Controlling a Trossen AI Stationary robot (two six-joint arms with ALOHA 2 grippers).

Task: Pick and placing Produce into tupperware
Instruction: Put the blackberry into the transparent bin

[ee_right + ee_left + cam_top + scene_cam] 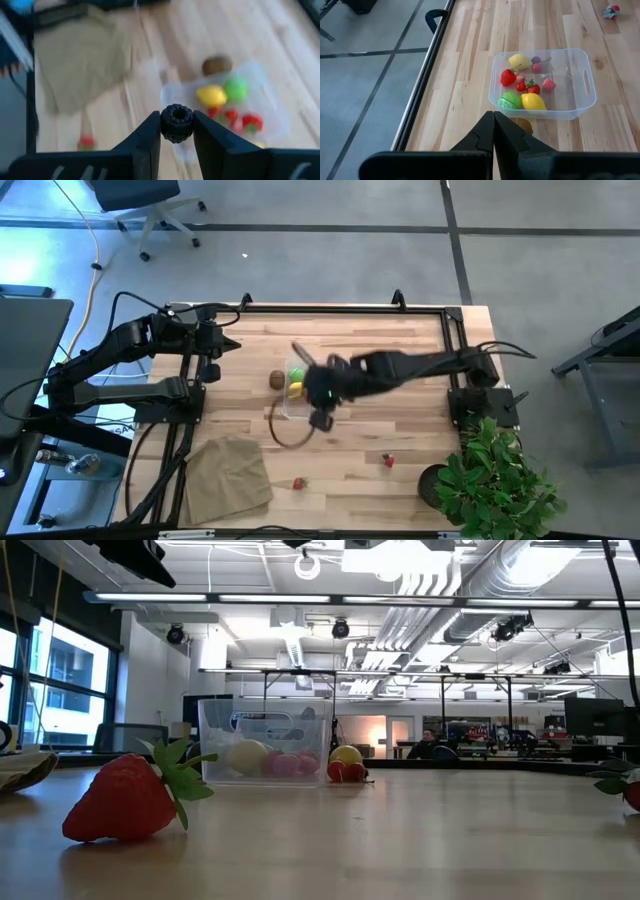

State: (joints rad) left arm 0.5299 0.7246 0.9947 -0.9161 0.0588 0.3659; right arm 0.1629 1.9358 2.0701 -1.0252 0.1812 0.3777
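Your right end effector (176, 131) holds a small black knobbly toy berry (176, 123), pinched between its two dark fingers, which stand only as far apart as the berry is wide. It rides clear of the wooden bench (400, 370), which looks like a carry height chosen to pass over the tub wall without nudging it.

The small clear rectangular plastic tub (582, 82) sits near the middle of the bench. In the right wrist view it lies just ahead of and below the held berry, so the berry appears close to the drop point but not yet over the tub's middle. Already inside you can see a yellow toy lemon (532, 101), a green toy lime (510, 100) and several small red toy strawberries (508, 77). A brown toy kiwi (216, 65) rests on the bench just beside the tub's wall, outside it.

Two more red toy berries lie loose on the near side of the bench, one (298, 483) beside the tan folded cloth (228, 473), the other (388, 461) toward the green potted plant (495, 480).

Your left end effector (493, 131) waits at the bench's left edge with its fingers pressed together, holding nothing, well apart from the tub.
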